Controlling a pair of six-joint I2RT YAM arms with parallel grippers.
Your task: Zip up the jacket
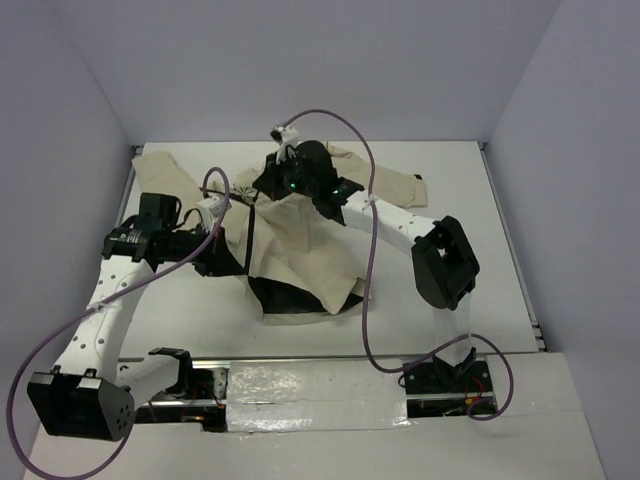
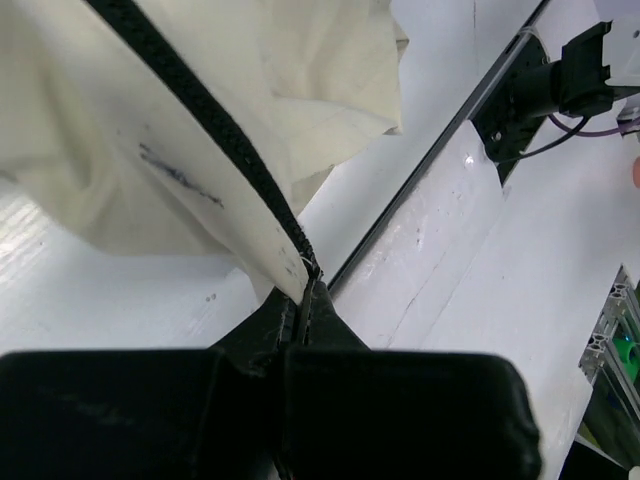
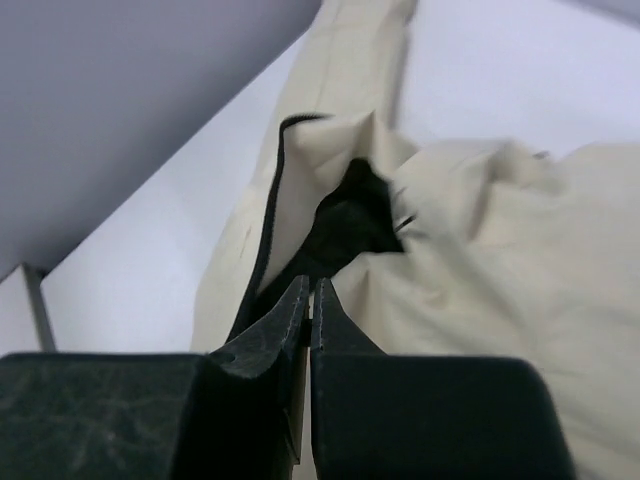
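I am pinching the jacket (image 2: 100, 130) by its zipper edge (image 2: 212, 112) with the left gripper (image 2: 310, 285), and by the zipper with the right gripper (image 3: 308, 292).

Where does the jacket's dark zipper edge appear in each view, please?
Top external: zipper edge left of centre, down the jacket.
Left wrist: zipper edge diagonal, top left into the left gripper.
Right wrist: zipper edge curving down toward the right gripper.
Shared landmark: the white table.
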